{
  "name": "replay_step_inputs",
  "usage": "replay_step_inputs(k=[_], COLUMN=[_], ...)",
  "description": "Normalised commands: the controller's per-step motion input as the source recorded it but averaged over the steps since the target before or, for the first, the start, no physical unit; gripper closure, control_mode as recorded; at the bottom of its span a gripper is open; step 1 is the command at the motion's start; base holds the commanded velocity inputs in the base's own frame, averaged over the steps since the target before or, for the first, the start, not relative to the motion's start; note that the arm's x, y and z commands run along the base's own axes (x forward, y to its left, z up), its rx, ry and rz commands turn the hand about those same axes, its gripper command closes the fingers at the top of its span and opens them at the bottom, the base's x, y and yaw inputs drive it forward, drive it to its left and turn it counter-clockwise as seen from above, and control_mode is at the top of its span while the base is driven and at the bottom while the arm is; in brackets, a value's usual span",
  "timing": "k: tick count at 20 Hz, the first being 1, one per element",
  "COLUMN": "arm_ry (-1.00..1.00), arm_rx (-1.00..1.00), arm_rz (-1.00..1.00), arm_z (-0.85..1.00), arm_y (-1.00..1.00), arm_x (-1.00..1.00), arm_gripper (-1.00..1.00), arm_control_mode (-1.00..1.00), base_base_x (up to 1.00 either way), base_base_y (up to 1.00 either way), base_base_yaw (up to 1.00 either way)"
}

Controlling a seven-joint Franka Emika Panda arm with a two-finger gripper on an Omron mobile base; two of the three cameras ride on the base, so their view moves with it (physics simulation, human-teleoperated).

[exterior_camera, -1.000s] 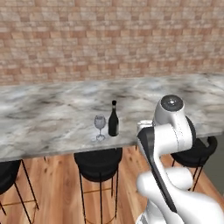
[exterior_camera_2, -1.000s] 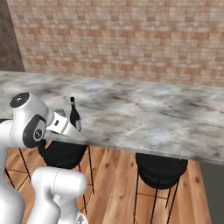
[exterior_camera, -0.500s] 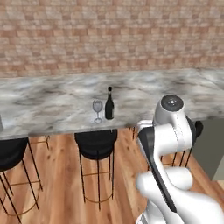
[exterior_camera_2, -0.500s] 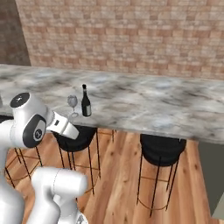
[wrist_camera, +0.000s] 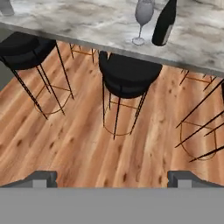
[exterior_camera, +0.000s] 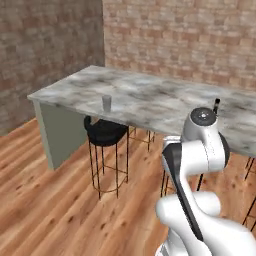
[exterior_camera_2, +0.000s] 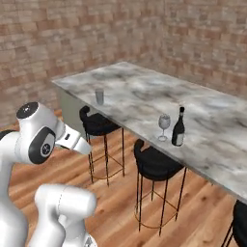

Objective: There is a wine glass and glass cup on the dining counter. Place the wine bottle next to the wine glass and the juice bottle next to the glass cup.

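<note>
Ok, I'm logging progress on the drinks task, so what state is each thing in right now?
wine bottle: upright on the dining counter, beside the wine glass.
wine glass: upright, looks empty.
glass cup: upright, standing alone farther along the counter.
gripper: open, holding nothing, pointed at the floor and stools.

Glossy white rounded arm (exterior_camera: 200, 150) with dark grey joints.

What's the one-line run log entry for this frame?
wine bottle: on counter beside wine glass | glass cup: alone near counter's end | juice bottle: not placed | pincer: open, empty, over floor
</note>
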Motion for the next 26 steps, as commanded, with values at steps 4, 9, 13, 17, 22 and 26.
replay_step_inputs(k=[4, 9, 13, 17, 22, 26], arm_ry=[0.0, 0.0, 0.0, 0.0, 0.0, 0.0], arm_rx=[0.0, 0.0, 0.0, 0.0, 0.0, 0.0], arm_rz=[0.0, 0.0, 0.0, 0.0, 0.0, 0.0], arm_z=[0.0, 0.0, 0.0, 0.0, 0.0, 0.0], arm_y=[0.0, 0.0, 0.0, 0.0, 0.0, 0.0], arm_x=[0.0, 0.0, 0.0, 0.0, 0.0, 0.0], arm_gripper=[-1.0, -1.0, -1.0, -1.0, -1.0, -1.0], arm_control_mode=[1.0, 1.0, 1.0, 1.0, 1.0, 1.0], base_base_x=[-0.06, -0.03, 0.31, 0.84, 0.87, 0.94], base_base_y=[0.11, 0.12, 0.19, 0.37, 0.31, 0.23], base_base_yaw=[1.0, 1.0, 0.6, 0.0, 0.0, 0.0])
